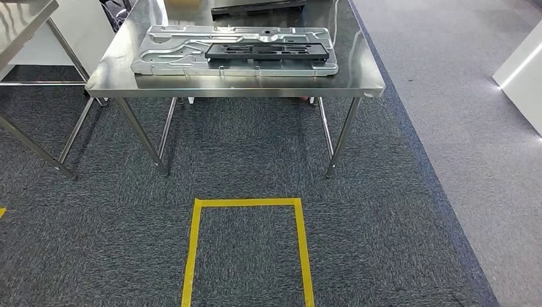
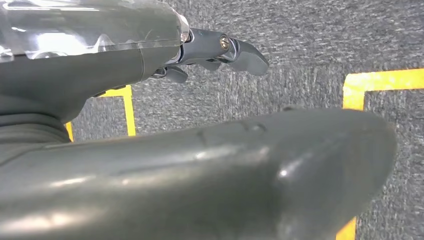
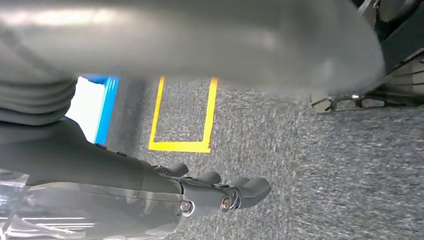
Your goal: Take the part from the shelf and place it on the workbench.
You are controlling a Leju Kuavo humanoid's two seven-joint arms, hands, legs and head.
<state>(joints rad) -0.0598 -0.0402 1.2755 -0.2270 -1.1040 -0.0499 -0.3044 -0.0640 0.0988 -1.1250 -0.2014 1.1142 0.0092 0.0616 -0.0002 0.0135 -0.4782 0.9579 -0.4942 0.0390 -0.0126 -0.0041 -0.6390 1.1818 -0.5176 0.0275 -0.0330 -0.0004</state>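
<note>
On the workbench (image 1: 115, 70): stamped metal part (image 1: 192, 54), black tray (image 1: 267, 51) atop; looks stiff, wide, slick (two-handed job, grip long edges). Left hand (image 2: 215, 50), right hand (image 3: 220, 192) both empty, fingers loosely apart.

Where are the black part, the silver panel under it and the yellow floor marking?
black part (image 1: 268, 52), head view, its middle.
silver panel (image 1: 167, 56), head view, bare left portion.
yellow floor marking (image 1: 247, 202), head view, far edge of the tape.

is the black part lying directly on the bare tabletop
No, the black part lies on top of a grey metal panel, which itself rests on the steel workbench.
</note>
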